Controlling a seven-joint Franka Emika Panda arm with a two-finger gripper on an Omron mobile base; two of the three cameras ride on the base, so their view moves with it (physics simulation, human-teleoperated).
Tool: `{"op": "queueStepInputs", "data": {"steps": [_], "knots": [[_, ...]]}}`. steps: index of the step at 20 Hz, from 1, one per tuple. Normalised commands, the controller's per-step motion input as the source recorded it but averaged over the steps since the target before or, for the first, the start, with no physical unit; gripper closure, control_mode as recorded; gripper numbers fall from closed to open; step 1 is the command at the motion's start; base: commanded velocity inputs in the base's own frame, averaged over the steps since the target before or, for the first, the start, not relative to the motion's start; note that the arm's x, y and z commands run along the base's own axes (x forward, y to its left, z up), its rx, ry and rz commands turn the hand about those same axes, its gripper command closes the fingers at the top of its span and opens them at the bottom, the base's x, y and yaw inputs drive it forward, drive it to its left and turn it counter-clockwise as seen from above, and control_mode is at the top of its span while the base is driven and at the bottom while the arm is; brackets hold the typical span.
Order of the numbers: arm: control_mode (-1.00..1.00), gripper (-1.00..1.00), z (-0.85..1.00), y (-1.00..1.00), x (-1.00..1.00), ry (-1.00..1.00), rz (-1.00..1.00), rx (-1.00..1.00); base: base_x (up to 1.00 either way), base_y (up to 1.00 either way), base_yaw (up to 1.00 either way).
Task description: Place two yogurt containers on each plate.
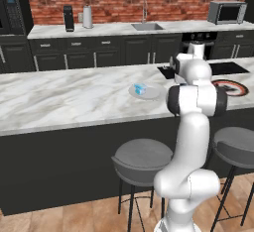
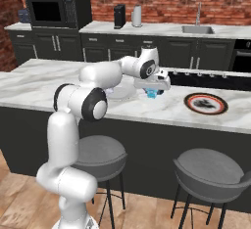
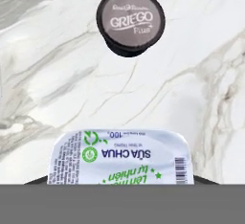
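Nearest us in the hand view sat a light blue yogurt cup (image 3: pixel 121 157), its white foil lid printed in green, right between the jaws (image 3: pixel 122 182). We judged the jaws clenched on this cup; the right base view showed the same blue cup (image 2: pixel 152 93) held under the hand just above the counter (image 2: pixel 147 106). Ahead of the jaws, well apart from them, a dark yogurt cup (image 3: pixel 130 18) with a grey lid stood on the marble. Another light blue cup (image 1: pixel 140 88) already rested on the pale plate (image 1: pixel 154 93), to one side of the jaws; the red-rimmed plate (image 2: pixel 206 103) lay to the other side. We judged the held cup light, thin-walled and easily crushed, with a slick foil top, so it was best pinched gently across its side walls below the rim.
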Motion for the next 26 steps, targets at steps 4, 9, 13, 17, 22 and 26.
{"op": "queueStepInputs", "data": {"steps": [4, 9, 13, 17, 22, 26], "knots": [[-1.00, 1.00, 0.08, 0.52, 0.04, 0.14, -0.06, 0.00, 0.00, 0.00, 0.00], [-1.00, 1.00, 0.00, 0.54, 0.09, 0.05, -0.04, 0.02, 0.00, 0.00, 0.00], [-1.00, 1.00, 0.00, 0.46, 0.14, 0.00, -0.03, 0.07, 0.00, 0.00, 0.00], [-1.00, 1.00, -0.01, 0.43, 0.16, 0.00, -0.02, 0.07, 0.00, 0.00, 0.00], [-1.00, 1.00, -0.04, 0.39, 0.15, 0.00, -0.01, 0.05, 0.00, 0.00, 0.00], [-1.00, 1.00, -0.02, 0.32, 0.14, 0.00, -0.01, 0.01, 0.00, 0.00, 0.00]]}}
